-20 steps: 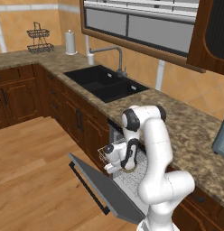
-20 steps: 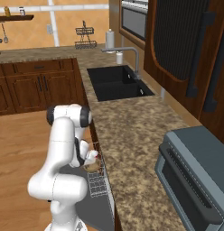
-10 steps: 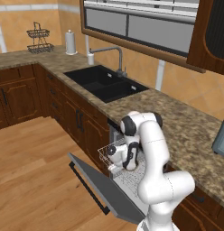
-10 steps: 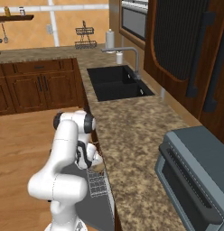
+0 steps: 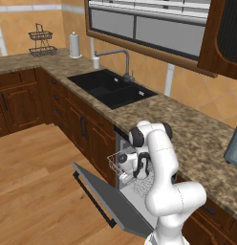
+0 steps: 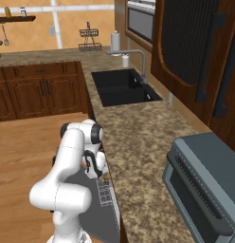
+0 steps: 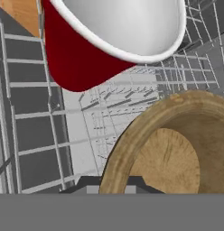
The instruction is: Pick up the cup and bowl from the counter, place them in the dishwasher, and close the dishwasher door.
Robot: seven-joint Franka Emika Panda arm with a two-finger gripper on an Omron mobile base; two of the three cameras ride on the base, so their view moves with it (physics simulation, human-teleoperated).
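In the hand view the tan-brown bowl [image 7: 177, 153] sits close at the lower right, and my gripper [image 7: 114, 186] is shut on its near rim. The red cup [image 7: 77, 58] with its white inside lies tilted just beyond it on the white wire rack [image 7: 28, 135]. From the left base view, my gripper [image 5: 138, 168] reaches down into the pulled-out rack [image 5: 114, 161] of the dishwasher, beside the cup [image 5: 125, 162]. The dark grey dishwasher door [image 5: 108, 196] hangs open, dropped toward the floor. The counter [image 5: 187, 124] runs above it.
A black sink [image 5: 111, 88] with a faucet [image 5: 121, 60] lies left of the dishwasher. A grey toaster oven [image 6: 204, 185] stands on the counter to the right. Wooden floor [image 5: 39, 182] stretches in front of the open door, and dark cabinets [image 5: 87, 129] flank it.
My hand has moved with the bowl further in over the rack, toward the dishwasher's inside. The cup and the door have stayed put.
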